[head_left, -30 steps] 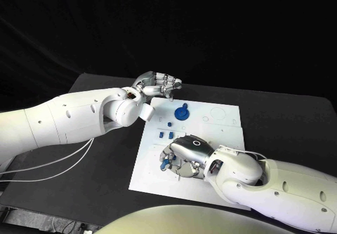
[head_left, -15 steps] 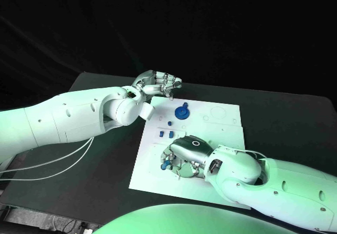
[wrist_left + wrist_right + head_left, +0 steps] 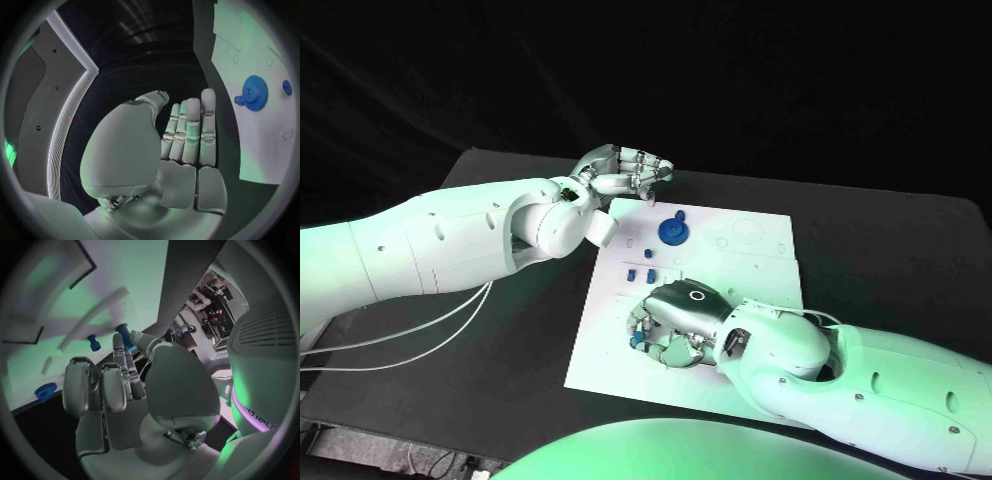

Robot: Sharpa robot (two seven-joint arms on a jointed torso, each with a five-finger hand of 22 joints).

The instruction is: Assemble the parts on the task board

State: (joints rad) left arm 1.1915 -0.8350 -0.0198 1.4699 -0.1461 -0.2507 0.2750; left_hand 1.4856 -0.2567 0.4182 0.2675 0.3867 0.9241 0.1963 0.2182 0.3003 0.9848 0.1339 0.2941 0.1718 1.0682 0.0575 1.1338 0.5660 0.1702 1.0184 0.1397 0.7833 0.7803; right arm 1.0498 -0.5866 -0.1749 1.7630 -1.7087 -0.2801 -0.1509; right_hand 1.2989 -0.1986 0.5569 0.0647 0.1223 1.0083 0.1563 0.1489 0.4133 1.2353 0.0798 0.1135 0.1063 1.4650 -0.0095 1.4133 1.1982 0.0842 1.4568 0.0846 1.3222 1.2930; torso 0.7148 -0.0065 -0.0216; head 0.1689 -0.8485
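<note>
Partway: blue gear [image 3: 674,231] seated on task board [image 3: 759,265] beyond right hand [image 3: 678,322], which pinches a blue peg [image 3: 124,335]; left hand [image 3: 623,170] curled, holding nothing.

White rounded arm shells [image 3: 437,245] (small dark screw holes); thin pale cables [image 3: 430,335]; silver fingers [image 3: 190,132].

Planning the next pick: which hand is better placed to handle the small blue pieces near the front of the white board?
Probably the right hand: it sits on the white board with a small blue piece at its fingers. The left hand hangs past the board's far edge, holding nothing.
</note>
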